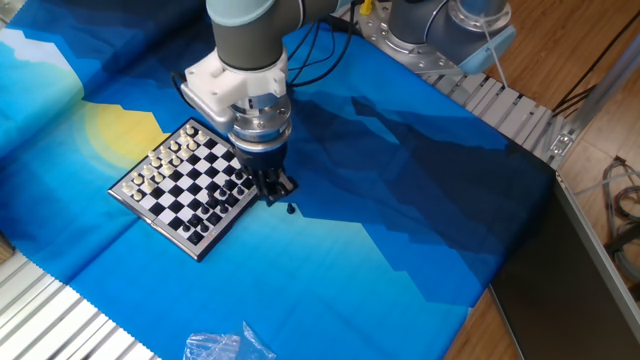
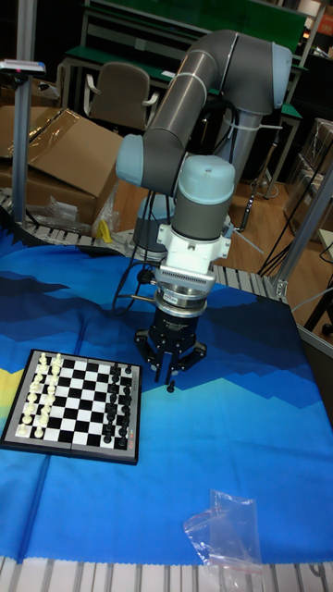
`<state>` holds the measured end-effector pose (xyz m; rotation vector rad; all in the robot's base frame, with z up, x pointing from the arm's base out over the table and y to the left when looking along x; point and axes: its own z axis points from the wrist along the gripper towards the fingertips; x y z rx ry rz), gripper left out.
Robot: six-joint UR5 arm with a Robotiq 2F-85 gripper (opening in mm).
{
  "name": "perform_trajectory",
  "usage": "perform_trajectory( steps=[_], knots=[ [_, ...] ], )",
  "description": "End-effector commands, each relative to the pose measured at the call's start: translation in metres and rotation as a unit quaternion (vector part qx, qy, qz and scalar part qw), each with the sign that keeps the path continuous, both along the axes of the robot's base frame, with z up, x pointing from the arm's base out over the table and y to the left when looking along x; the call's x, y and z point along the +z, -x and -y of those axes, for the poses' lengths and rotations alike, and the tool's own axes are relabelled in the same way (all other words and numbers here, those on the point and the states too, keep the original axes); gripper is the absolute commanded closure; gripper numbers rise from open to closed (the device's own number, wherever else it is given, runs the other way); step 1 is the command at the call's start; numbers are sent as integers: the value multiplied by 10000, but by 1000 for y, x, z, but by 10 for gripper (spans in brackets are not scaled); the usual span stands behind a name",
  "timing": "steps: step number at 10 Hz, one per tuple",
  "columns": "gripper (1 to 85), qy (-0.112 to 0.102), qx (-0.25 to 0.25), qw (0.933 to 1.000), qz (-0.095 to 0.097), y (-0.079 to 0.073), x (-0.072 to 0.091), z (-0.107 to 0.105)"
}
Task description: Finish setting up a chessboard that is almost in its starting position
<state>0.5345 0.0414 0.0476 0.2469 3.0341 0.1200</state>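
Note:
The chessboard [image 1: 185, 185] lies left of centre on the blue cloth, with white pieces along its far-left side and black pieces along the side nearest the arm. It also shows low on the left as the chessboard [image 2: 74, 404]. One tiny black piece [image 1: 291, 208] stands off the board on the cloth, just past the board's right corner. My gripper [image 1: 277, 190] points straight down beside that corner. Its fingertips hang just above the black piece [image 2: 170, 388], a narrow gap apart, holding nothing. The gripper [image 2: 169, 376] touches neither the board nor the piece.
A crumpled clear plastic bag [image 1: 225, 346] lies at the cloth's near edge. Ribbed metal rails [image 1: 500, 105] run along the back right. A second arm base [image 1: 455, 30] stands behind. Cardboard boxes and a chair [image 2: 120, 97] sit beyond the table.

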Motion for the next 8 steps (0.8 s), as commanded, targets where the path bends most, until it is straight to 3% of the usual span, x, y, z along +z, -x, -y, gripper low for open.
perform_trajectory(
  steps=[1,2,8],
  knots=[
    [633,-48,-148,9999,-12,0,1,-1],
    [630,29,-146,9999,-41,1,1,3],
    [610,-105,-105,9999,-79,3,0,-6]
  ],
)
